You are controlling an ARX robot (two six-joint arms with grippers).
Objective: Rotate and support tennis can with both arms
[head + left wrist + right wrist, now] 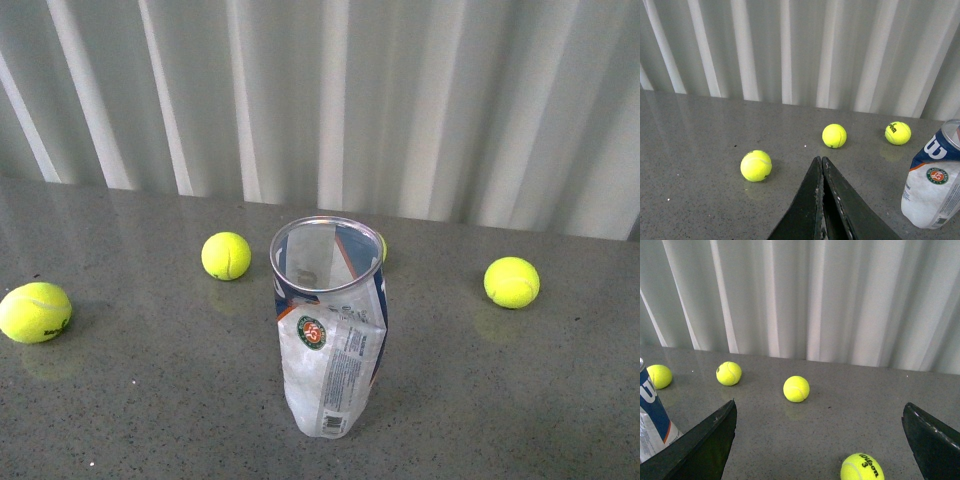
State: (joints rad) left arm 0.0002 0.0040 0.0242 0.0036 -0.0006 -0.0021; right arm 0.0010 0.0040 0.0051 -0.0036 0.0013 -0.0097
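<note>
Front view, left to right: a yellow felt tennis ball (35, 312) at the far-left edge of the speckled grey stone surface (150, 400); a second yellow ball (226, 255) nearer the centre; the clear, dented plastic tennis can (330, 330) standing upright at mid-surface, its metal-rimmed mouth open upward, its white, navy and orange label creased and bearing a round green-orange emblem; a ball mostly hidden just behind the can's rim; a further yellow ball (511, 281) to the right. White pleated curtains (400, 100) close the far side. Neither arm appears in this view.

Left wrist view: the black left gripper (821, 172) points across the surface toward the curtains, its jaws pressed together with nothing between them; the can (932, 187) stands apart from it.

Right wrist view: the black right gripper (820, 425) is level above the surface, jaws spread wide and empty, with the can (652, 410) just beside one jaw; whether they touch cannot be told.
</note>
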